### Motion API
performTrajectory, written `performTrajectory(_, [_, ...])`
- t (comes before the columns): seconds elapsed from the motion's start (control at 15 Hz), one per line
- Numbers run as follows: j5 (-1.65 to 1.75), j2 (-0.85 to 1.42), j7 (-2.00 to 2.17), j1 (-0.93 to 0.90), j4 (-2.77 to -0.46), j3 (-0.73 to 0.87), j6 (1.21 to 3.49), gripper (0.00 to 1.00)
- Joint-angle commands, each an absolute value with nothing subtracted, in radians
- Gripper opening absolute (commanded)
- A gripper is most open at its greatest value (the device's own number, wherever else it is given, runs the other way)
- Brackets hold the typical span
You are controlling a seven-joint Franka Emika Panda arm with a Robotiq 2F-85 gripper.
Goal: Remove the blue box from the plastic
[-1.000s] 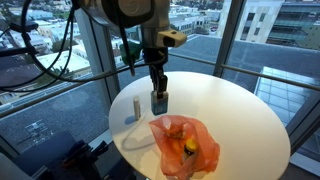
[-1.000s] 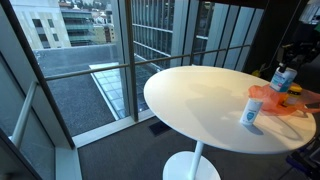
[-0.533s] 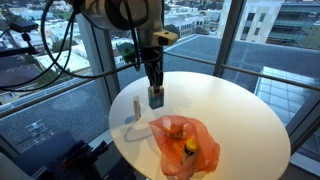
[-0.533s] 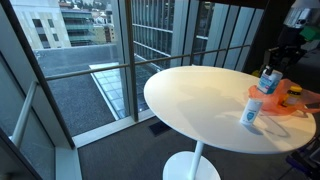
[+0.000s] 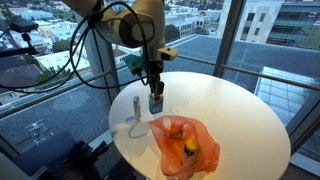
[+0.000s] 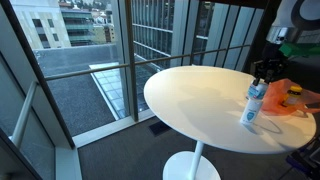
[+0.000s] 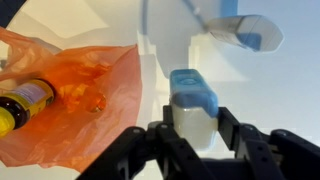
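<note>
End effector [image 7: 197, 122] is pinching the blue box [image 7: 190, 90]. In the wrist view I see a dark finger [image 7: 236, 135] on each pale side of it, with the blue cap end pointing away from the camera.

The box is outside the orange plastic [image 7: 90, 85], just beside the bag's edge and not inside its folds. In both exterior views the end effector [image 5: 156, 90] comes straight down with the box [image 5: 156, 102] upright below it, low over the bench [image 5: 230, 100]. I cannot tell whether the box's base touches the surface.

The plastic [image 5: 186, 142] lies crumpled on the bench, nearer the rim than the box. Inside it, on the side away from the box, the wrist view shows a bottle [image 7: 25, 100] with a yellow label standing upright.

Beyond the box from the plastic stands a small white container [image 5: 136, 106], upright on the bench. In the wrist view it shows as a pale shape with a blue band [image 7: 245, 30].

From the opposite side, the end effector [image 6: 262, 78] hangs over the box [image 6: 257, 95]. The white container [image 6: 250, 114] is just beside the box, and the plastic [image 6: 285, 100] spreads behind it on the bench [image 6: 190, 95].
</note>
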State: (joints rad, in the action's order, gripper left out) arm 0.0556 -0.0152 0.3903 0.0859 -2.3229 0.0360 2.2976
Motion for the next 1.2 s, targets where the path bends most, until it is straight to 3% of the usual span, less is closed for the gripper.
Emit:
performTrajectory(0.0, [0.008, 0.036, 0.387, 0.071, -2.286, 0.041, 2.313, 0.23])
performTrajectory(0.93, [0.03, 0.125, 0.492, 0.044, -2.286, 0.058, 2.368, 0.23])
performTrajectory(1.0, [0.029, 0.123, 0.492, 0.044, -2.288, 0.059, 2.366, 0.73])
performTrajectory(1.13, [0.026, 0.117, 0.49, 0.043, -2.291, 0.061, 2.363, 0.81])
